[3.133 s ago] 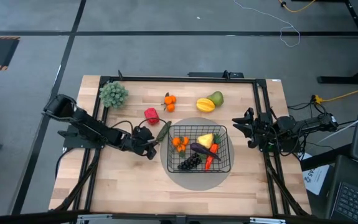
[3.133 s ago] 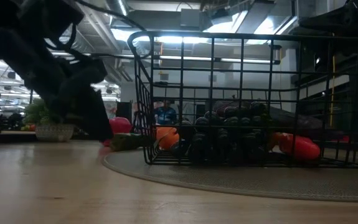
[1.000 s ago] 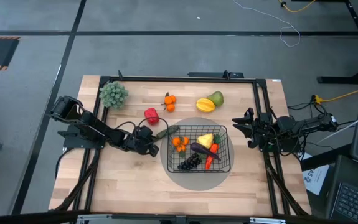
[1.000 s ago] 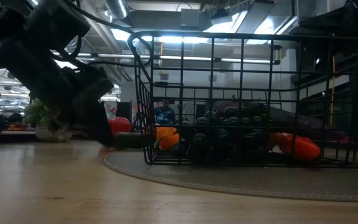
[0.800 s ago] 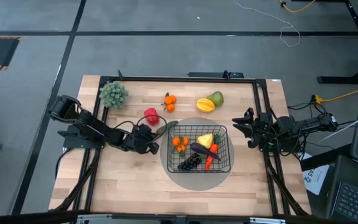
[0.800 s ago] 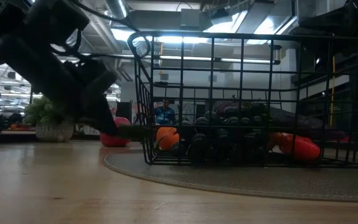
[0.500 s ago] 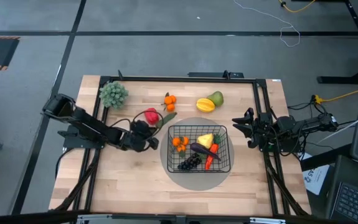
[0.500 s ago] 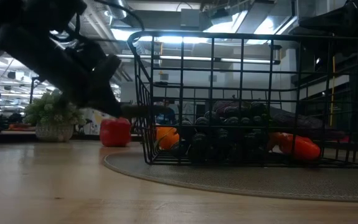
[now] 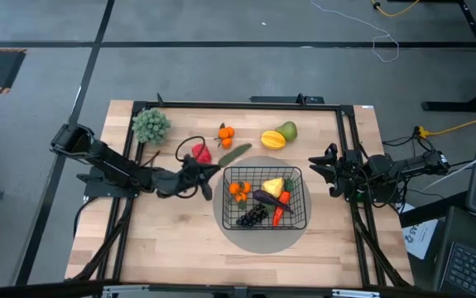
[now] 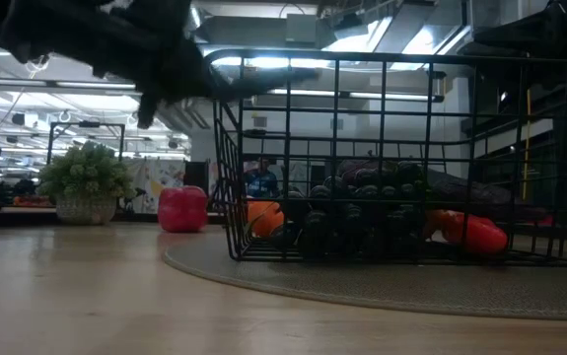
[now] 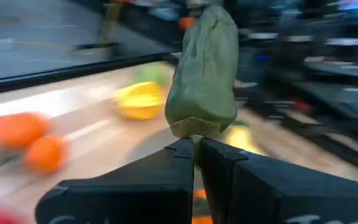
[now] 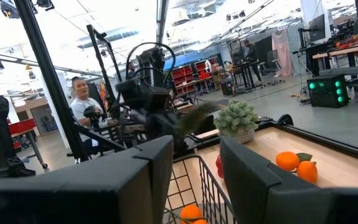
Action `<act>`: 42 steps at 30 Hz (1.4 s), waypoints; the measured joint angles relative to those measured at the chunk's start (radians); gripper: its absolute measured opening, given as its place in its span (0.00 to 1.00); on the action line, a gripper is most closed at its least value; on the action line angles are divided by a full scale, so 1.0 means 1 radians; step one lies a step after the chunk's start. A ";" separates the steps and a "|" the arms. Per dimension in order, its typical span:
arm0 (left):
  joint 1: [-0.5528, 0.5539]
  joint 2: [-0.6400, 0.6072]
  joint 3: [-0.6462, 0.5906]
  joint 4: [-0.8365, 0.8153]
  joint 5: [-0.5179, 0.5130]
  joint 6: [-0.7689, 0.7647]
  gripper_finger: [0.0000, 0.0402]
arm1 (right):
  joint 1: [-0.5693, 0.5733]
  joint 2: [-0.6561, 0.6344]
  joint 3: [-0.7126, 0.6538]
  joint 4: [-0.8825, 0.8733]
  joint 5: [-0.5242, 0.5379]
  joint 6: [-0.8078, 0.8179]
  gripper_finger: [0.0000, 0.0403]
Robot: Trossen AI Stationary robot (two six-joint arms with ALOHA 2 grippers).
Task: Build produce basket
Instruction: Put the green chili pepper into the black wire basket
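Observation:
My left gripper [image 9: 214, 165] is shut on the green cucumber [image 9: 233, 154], in the air just left of the basket's far left corner. The black wire basket [image 9: 266, 197] stands on a grey disc and holds an orange cluster, a yellow fruit, the eggplant, grapes and a carrot. On the table lie the red pepper [image 9: 200, 153], another orange cluster [image 9: 225, 133], a yellow fruit [image 9: 272, 140] and a green fruit [image 9: 288, 130]. My right gripper [image 9: 316, 171] waits open at the table's right side. My left gripper pinches the cucumber's near end [image 11: 194, 127] between its two fingers [image 11: 225, 158]. The fingers come from the table's left and lie along the cucumber, which juts out beyond them toward the far right. It hangs clear of the table and the basket.
A small potted plant [image 9: 151, 126] stands at the far left corner. A black frame [image 9: 246, 106] runs around the table top. Bare wood lies in front of the basket toward the near edge. People show in the room behind the table.
My left gripper has risen from table height to above the basket's rim and drifted a little toward the far edge. The cucumber, which lay on the table beside the basket, has gone up with it and now hangs clear.

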 joint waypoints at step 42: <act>-0.014 0.099 0.240 -0.126 0.391 0.158 0.00 | 0.000 0.000 0.000 -0.001 0.000 0.000 0.33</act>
